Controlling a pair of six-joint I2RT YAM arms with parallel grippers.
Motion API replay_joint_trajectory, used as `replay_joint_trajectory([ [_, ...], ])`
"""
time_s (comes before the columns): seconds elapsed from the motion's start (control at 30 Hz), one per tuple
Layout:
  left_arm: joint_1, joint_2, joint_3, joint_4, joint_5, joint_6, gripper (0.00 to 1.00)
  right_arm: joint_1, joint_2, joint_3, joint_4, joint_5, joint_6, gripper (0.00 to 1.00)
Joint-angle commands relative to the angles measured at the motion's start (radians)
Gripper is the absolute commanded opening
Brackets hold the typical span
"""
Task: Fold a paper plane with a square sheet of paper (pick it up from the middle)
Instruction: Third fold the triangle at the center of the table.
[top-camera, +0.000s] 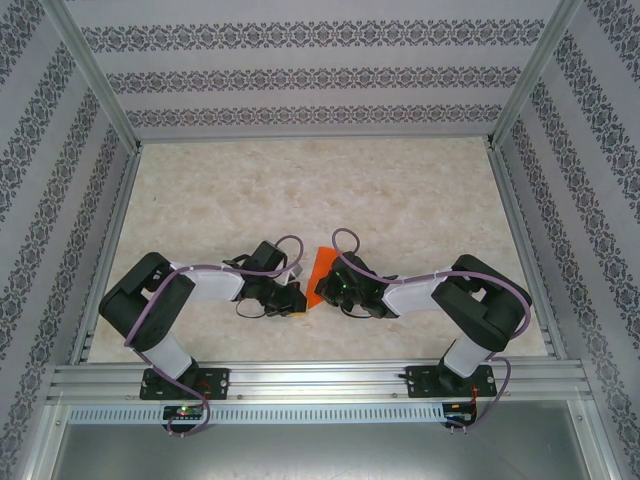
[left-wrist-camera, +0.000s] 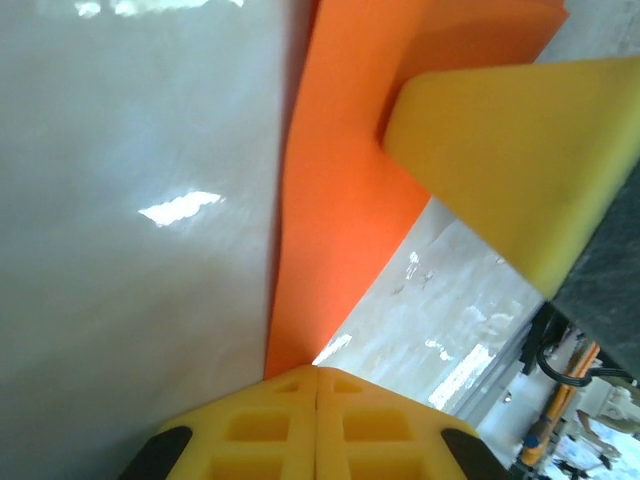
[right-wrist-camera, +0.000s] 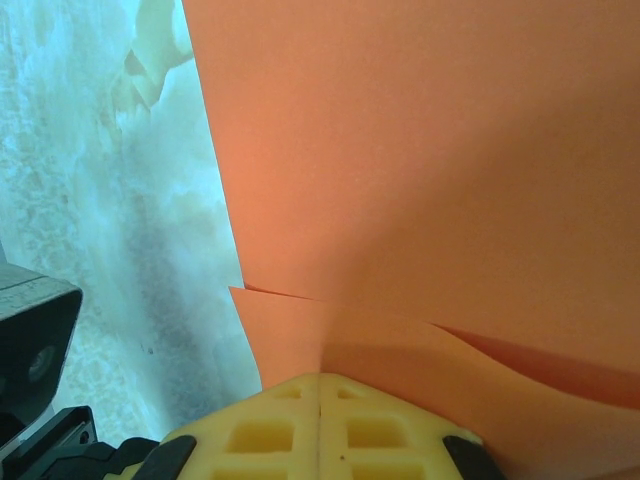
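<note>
Left fingers (left-wrist-camera: 265, 430) and right fingers (right-wrist-camera: 265, 435) both clamped on orange sheet (top-camera: 320, 275), elbows out, wrists inward.

Brt orange paper (top-camera: 321, 270), L gripper (left-wrist-camera: 316, 372) yellow, beige marbled tbl (top-camera: 400, 200), grey floral-stripe walls (top-camera: 320, 80), purple cables (top-camera: 128, 338)
</note>
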Motion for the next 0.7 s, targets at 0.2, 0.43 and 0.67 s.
replay_joint_trajectory([
  [0.2,0.092,-0.128,-0.005,-0.214,0.102,0.028,0.15,-0.010,0.033,-0.008,-0.111,0.056,-0.019,0.05],
  [0.43,0.087,-0.115,0.083,-0.116,0.123,-0.032,0.20,-0.010,0.030,-0.006,-0.104,0.062,-0.010,0.06],
  [0.67,0.038,0.033,0.122,-0.031,0.126,-0.068,0.19,-0.009,0.032,-0.009,-0.078,0.062,0.004,0.06],
])
